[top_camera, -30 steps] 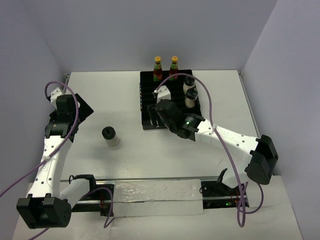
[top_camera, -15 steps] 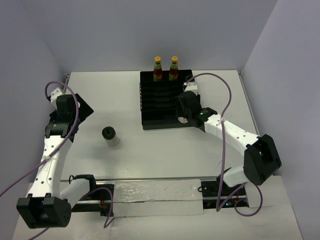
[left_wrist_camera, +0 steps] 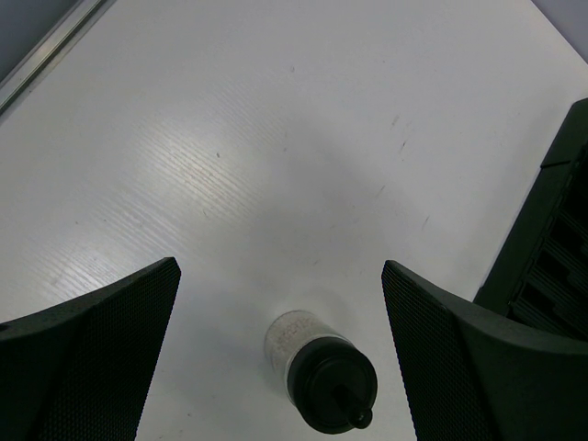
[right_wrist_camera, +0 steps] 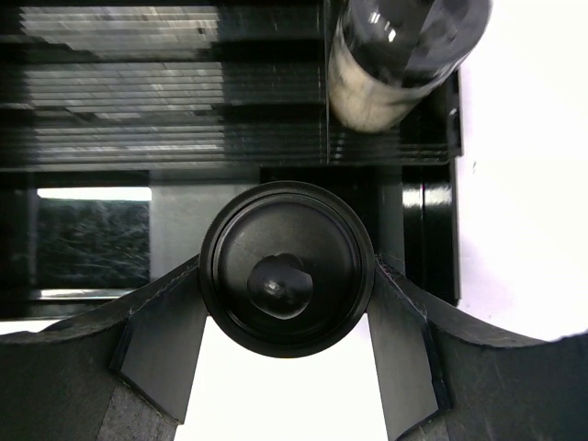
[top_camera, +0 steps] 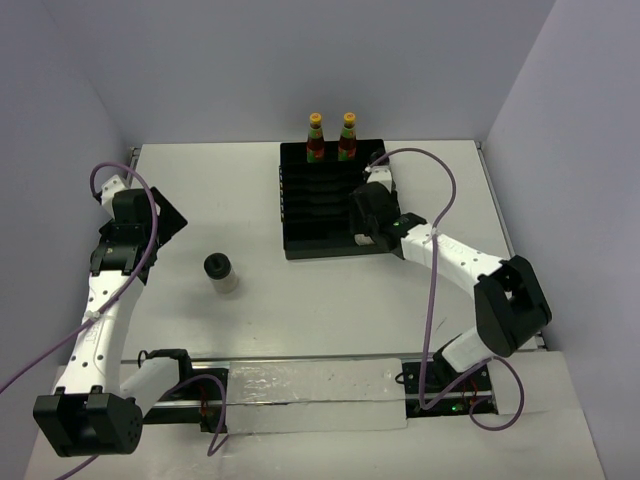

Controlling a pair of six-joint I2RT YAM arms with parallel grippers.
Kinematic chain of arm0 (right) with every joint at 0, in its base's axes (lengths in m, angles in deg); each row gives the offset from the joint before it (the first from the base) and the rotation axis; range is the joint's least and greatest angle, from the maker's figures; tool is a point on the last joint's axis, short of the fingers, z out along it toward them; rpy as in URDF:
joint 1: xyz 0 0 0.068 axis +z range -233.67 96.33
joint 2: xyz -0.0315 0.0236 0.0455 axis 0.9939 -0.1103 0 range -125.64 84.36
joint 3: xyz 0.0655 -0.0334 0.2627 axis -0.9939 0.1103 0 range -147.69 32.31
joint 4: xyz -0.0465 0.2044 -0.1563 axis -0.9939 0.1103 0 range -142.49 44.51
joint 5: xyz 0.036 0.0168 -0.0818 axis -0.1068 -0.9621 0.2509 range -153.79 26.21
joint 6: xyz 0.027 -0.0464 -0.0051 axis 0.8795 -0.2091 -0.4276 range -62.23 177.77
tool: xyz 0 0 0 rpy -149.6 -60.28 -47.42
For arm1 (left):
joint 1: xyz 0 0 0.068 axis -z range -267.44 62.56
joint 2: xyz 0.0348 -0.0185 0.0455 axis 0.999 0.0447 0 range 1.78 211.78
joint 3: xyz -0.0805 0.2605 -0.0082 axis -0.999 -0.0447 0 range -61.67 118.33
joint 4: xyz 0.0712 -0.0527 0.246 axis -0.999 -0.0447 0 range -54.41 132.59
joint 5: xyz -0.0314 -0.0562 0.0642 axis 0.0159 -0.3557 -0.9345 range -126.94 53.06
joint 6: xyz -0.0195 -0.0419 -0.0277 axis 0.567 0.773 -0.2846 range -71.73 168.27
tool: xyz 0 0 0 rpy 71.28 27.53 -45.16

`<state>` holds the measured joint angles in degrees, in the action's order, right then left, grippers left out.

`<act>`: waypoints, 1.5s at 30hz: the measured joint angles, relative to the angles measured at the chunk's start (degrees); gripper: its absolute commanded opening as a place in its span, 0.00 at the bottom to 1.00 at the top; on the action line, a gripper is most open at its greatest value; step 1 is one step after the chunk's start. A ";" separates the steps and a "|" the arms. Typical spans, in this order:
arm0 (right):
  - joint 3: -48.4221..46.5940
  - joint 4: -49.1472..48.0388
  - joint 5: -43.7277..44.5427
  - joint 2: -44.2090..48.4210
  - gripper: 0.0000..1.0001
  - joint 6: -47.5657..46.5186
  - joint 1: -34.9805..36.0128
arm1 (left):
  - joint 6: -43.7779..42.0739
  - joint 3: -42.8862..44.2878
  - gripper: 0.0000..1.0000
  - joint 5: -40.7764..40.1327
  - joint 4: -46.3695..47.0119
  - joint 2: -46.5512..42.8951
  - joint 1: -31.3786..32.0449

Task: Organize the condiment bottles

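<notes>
"While the overhead camera is taking in the whole white surface [top_camera: 250, 200], the right end effector [top_camera: 366, 222] is covering whatever it is carrying. Are you seeing what's under it?"

"The right wrist camera is catching it. Its dark fingers [right_wrist_camera: 156, 331] are clamping a squat jar [right_wrist_camera: 276, 243] by the round, glossy black lid, one pressing each side. The jar is hanging over the near right part of the black slotted tray [right_wrist_camera: 92, 110]. Past it a second jar [right_wrist_camera: 395, 64], clear-walled with pale contents, is showing up blurred by the tray's right edge."

"And the slim ones?"

"Only the overhead view is showing those. The left sauce bottle [top_camera: 315, 137] and the right sauce bottle [top_camera: 348, 137], yellow-capped and red-labelled, are standing upright side by side at the tray's far end."

"What is the left side doing?"

"The left end effector [left_wrist_camera: 280, 276] is holding its mesh-textured fingers wide apart, gripping nothing. A loose jar [left_wrist_camera: 317, 367] is standing on the faintly streaked surface below them, touching neither, well apart from the tray."
</notes>
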<state>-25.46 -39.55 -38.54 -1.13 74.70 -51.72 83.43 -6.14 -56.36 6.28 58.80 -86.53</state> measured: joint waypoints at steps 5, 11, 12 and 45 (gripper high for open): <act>0.29 -0.08 -0.10 -1.38 0.72 0.24 -0.01 | -0.38 0.00 0.99 0.38 0.00 0.00 -0.01; 0.70 -0.96 -0.45 -1.31 0.99 0.64 -0.02 | -2.86 -0.43 1.00 5.34 0.11 -1.07 0.00; 0.70 -1.14 -0.50 -1.23 1.00 0.81 -0.02 | -3.12 -0.52 0.99 5.86 -0.04 -1.41 0.13; -0.64 1.82 -0.61 13.49 1.00 0.84 -0.02 | 2.04 -3.23 0.98 -5.48 -6.52 11.48 24.13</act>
<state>-26.10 -37.73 -39.14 12.35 75.53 -51.74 85.47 -9.37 -61.84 -0.25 70.28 -62.40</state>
